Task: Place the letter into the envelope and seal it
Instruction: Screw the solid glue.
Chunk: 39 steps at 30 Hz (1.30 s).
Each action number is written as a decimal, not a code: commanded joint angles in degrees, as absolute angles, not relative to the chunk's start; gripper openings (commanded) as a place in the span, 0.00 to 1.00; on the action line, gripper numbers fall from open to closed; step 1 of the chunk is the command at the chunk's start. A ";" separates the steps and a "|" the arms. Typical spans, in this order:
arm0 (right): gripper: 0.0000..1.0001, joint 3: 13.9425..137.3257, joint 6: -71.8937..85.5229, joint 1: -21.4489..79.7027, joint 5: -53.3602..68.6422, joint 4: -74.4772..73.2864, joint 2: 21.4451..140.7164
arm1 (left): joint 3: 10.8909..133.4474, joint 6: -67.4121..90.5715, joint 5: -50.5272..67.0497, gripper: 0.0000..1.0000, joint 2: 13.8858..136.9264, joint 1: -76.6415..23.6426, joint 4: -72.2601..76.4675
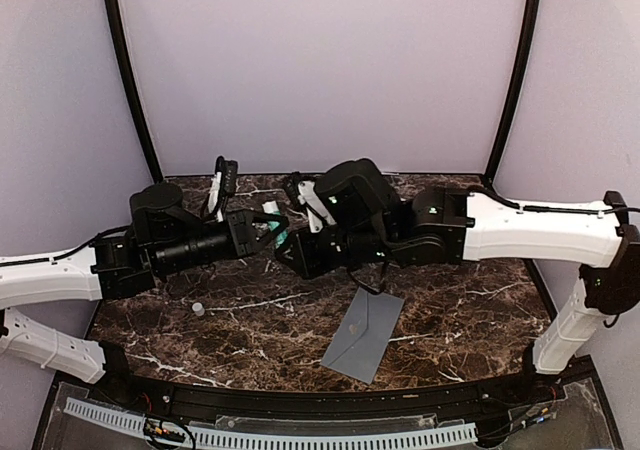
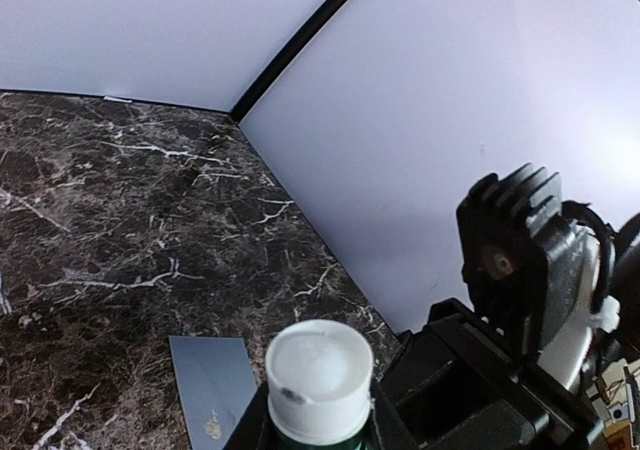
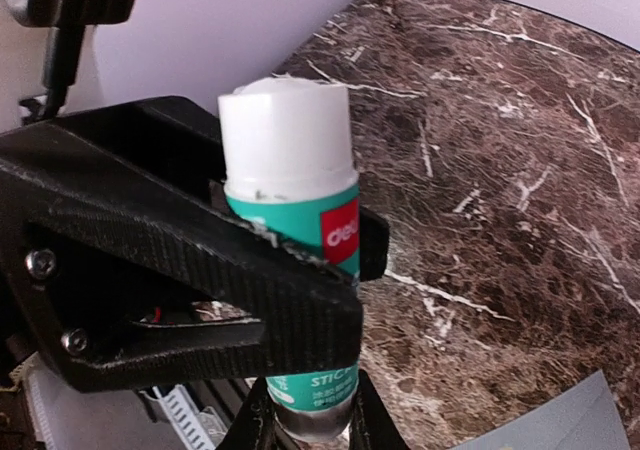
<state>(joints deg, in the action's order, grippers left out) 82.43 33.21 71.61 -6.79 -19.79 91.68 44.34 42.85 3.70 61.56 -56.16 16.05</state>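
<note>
The grey-blue envelope point(image 1: 365, 335) lies flat on the marble table point(image 1: 480, 300) near its front edge, flap shut; it also shows in the left wrist view point(image 2: 215, 390) and the right wrist view point(image 3: 565, 425). The cream letter is out of view. Both grippers meet above the table's back middle, well clear of the envelope, on a teal and white glue stick point(image 1: 271, 217). My left gripper point(image 1: 274, 232) is shut on the stick's upper body point(image 2: 318, 370). My right gripper point(image 1: 287, 253) is shut on its lower end point(image 3: 315, 400).
A small white cap point(image 1: 198, 309) stands on the table at the left, in front of the left arm. Lilac walls enclose the back and sides. A black rail point(image 1: 300, 405) runs along the front edge.
</note>
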 commanded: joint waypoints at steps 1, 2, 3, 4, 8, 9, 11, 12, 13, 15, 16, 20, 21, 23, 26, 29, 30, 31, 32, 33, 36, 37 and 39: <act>0.05 92.05 31.57 72.94 -20.26 -25.92 98.66 | 43.60 47.58 2.76 0.00 63.20 -58.96 14.29; 0.05 93.59 31.56 73.33 -21.52 -27.17 99.99 | 43.35 48.66 2.30 0.00 63.33 -58.97 14.12; 0.05 94.94 31.60 73.62 -22.48 -28.17 101.00 | 43.17 49.07 1.59 0.00 63.49 -58.97 14.13; 0.05 95.83 31.71 73.91 -23.30 -28.86 101.81 | 42.81 49.84 1.28 0.00 63.52 -58.97 14.19; 0.07 96.02 31.89 74.60 -23.30 -28.14 101.49 | 42.11 50.88 0.95 0.00 63.20 -58.97 14.90; 0.08 95.14 31.94 74.62 -22.31 -27.60 100.53 | 42.01 50.93 1.09 0.00 63.02 -58.97 15.14; 0.13 92.60 31.74 74.58 -19.51 -25.20 97.96 | 41.64 50.85 1.56 0.00 62.27 -58.97 15.97; 0.16 91.05 31.77 74.55 -17.72 -23.71 96.22 | 41.56 50.55 1.57 0.00 61.51 -58.97 16.25; 0.20 89.08 31.69 74.54 -15.85 -21.47 94.34 | 41.50 50.28 1.23 0.00 61.08 -58.97 16.26; 0.31 85.02 31.73 74.48 -11.78 -17.68 90.18 | 41.53 49.55 0.76 0.00 59.61 -58.91 15.96; 0.37 82.84 31.91 74.40 -9.95 -16.00 88.25 | 41.55 49.04 0.85 0.00 58.58 -58.78 15.90; 0.68 75.13 33.68 72.87 0.13 -9.79 81.14 | 41.45 47.56 2.75 0.00 55.28 -58.51 17.51; 0.72 73.25 34.33 72.48 2.52 -8.10 79.71 | 41.21 47.00 3.22 0.00 54.76 -58.48 18.77; 0.77 69.19 35.63 71.89 6.31 -3.26 76.65 | 40.47 46.12 5.05 0.00 53.04 -58.45 21.62; 0.80 62.52 38.06 70.53 11.83 6.04 73.02 | 39.00 44.64 10.27 0.00 50.82 -58.40 26.74; 0.79 59.97 39.31 70.31 13.83 11.77 72.48 | 39.04 42.83 16.14 0.00 50.34 -58.36 30.36; 0.78 59.92 39.51 70.36 14.85 13.09 72.99 | 39.16 42.60 17.21 0.00 50.39 -58.38 30.87; 0.76 59.98 39.56 70.48 16.07 14.22 73.48 | 39.18 42.22 19.35 0.00 50.55 -58.37 32.20; 0.75 59.95 39.55 70.76 17.03 15.75 73.84 | 39.19 42.12 20.49 0.00 50.67 -58.36 32.93; 0.74 59.88 39.52 71.23 17.87 17.37 74.24 | 39.20 42.08 22.55 0.00 51.03 -58.36 34.49; 0.73 59.83 39.42 72.41 20.01 22.00 75.19 | 39.45 42.25 26.00 0.00 51.94 -58.36 37.17; 0.73 59.88 39.45 72.70 20.60 23.29 75.49 | 39.55 42.47 27.46 0.00 52.58 -58.36 38.17; 0.74 60.36 39.44 73.16 21.16 24.38 76.23 | 39.86 42.78 29.37 0.00 53.50 -58.36 39.36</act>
